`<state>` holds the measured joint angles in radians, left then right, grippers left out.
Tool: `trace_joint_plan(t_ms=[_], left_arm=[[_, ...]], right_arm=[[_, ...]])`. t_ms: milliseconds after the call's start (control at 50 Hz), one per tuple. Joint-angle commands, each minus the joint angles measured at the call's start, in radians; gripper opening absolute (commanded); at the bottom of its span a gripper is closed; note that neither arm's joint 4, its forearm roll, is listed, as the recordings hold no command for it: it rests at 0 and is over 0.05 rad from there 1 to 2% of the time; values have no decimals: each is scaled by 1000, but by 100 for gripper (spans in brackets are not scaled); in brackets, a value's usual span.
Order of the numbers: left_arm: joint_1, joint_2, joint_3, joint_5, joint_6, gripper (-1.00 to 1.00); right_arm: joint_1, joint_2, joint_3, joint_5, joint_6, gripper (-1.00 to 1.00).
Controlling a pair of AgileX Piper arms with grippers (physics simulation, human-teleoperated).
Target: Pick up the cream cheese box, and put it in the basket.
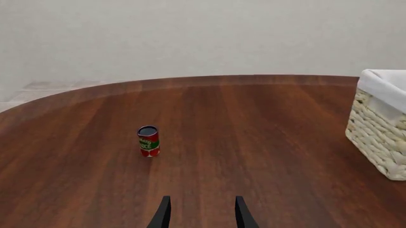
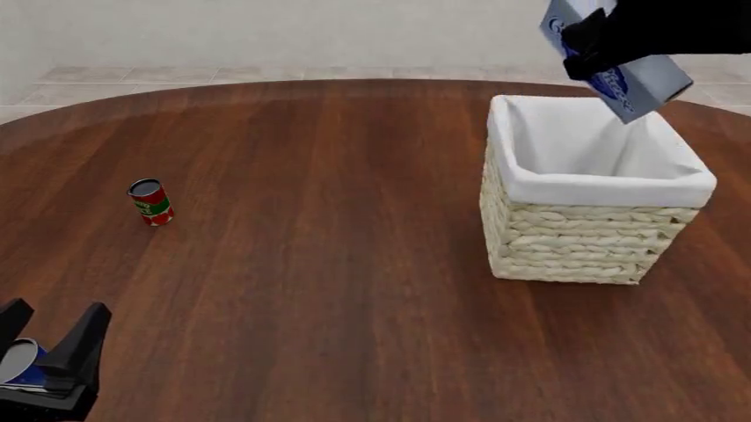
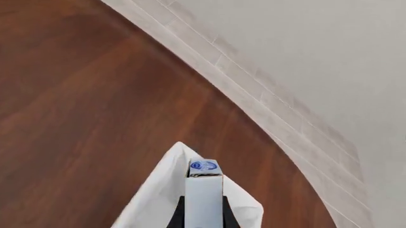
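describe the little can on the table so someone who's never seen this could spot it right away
Start at the wicker basket on the table's right side, then look far left across bare wood. The can stands upright and alone there, red with a green band, the only small red thing.

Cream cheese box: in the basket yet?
Not yet. The right gripper holds the cream cheese box tilted above the basket.

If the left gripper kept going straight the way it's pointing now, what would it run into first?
Probably nothing: the left gripper points across bare table, between the can and the basket, though depth is hard to judge.
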<state>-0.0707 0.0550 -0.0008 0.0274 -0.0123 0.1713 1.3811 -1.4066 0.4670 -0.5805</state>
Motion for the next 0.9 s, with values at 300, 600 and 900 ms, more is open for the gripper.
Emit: trace_joint_plan(t_ms=[300, 600, 900], left_arm=[[3, 14, 0, -7, 2, 100], [2, 27, 0, -15, 4, 100], [-1, 39, 0, -22, 10, 100]], right_arm=[[-41, 105, -146, 186, -93, -100], [-34, 152, -163, 246, -134, -100], [-17, 182, -155, 257, -138, -100]])
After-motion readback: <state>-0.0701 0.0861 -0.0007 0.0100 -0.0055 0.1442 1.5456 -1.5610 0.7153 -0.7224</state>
